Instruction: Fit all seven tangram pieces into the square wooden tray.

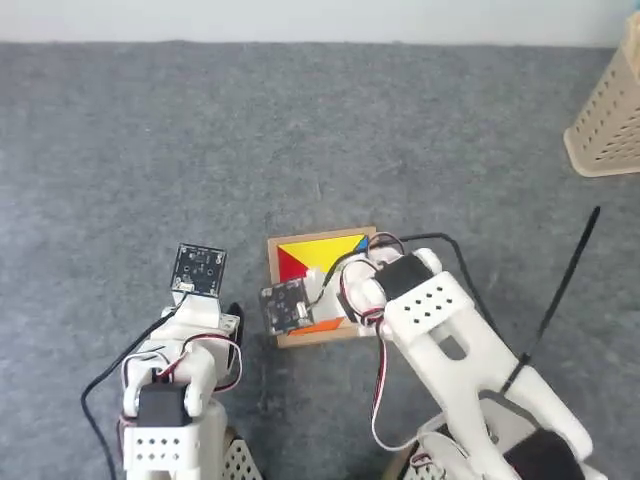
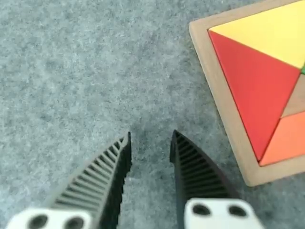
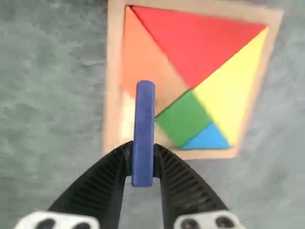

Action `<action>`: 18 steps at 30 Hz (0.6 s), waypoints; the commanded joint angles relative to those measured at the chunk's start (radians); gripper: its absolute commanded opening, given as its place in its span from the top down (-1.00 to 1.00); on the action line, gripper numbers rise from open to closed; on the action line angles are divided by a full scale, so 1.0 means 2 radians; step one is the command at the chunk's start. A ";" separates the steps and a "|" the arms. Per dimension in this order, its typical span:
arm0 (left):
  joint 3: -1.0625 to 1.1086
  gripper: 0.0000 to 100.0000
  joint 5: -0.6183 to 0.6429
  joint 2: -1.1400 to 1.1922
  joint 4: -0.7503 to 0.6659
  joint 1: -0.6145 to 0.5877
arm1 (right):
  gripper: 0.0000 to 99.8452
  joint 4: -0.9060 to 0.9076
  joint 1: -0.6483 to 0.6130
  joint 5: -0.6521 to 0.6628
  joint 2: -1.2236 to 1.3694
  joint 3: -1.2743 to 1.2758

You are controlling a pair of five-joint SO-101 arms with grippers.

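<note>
The square wooden tray (image 1: 310, 338) lies mid-table with a red triangle (image 1: 290, 263) and a yellow triangle (image 1: 325, 250) in it. In the right wrist view the tray (image 3: 114, 71) also holds an orange piece (image 3: 143, 62), a green square (image 3: 183, 117) and a small light-blue triangle (image 3: 207, 138). My right gripper (image 3: 143, 149) is shut on a dark blue piece (image 3: 144, 124), held on edge above a bare patch of the tray beside the orange piece. My left gripper (image 2: 150, 140) hangs open over the carpet just beside the tray (image 2: 224, 105), with nothing between its fingers.
Grey carpet covers the table. A beige slotted basket (image 1: 610, 110) stands at the far right edge. The right arm (image 1: 440, 310) covers the tray's right side in the high view, and a black cable (image 1: 560, 290) runs beside it.
</note>
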 commanded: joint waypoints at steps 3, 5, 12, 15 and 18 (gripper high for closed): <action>-0.002 0.73 0.004 -0.008 0.002 0.000 | 0.99 -0.040 0.010 0.097 0.033 -0.031; -0.002 0.73 0.004 -0.008 0.002 0.000 | 0.99 -0.040 0.015 0.125 0.056 -0.037; -0.002 0.73 0.004 -0.008 0.002 0.000 | 0.99 -0.036 0.015 0.130 0.163 -0.134; -0.002 0.73 0.004 -0.008 0.002 0.000 | 0.99 -0.023 0.016 0.135 0.203 -0.169; -0.002 0.73 0.004 -0.008 0.002 0.000 | 0.96 0.033 0.016 0.183 0.227 -0.183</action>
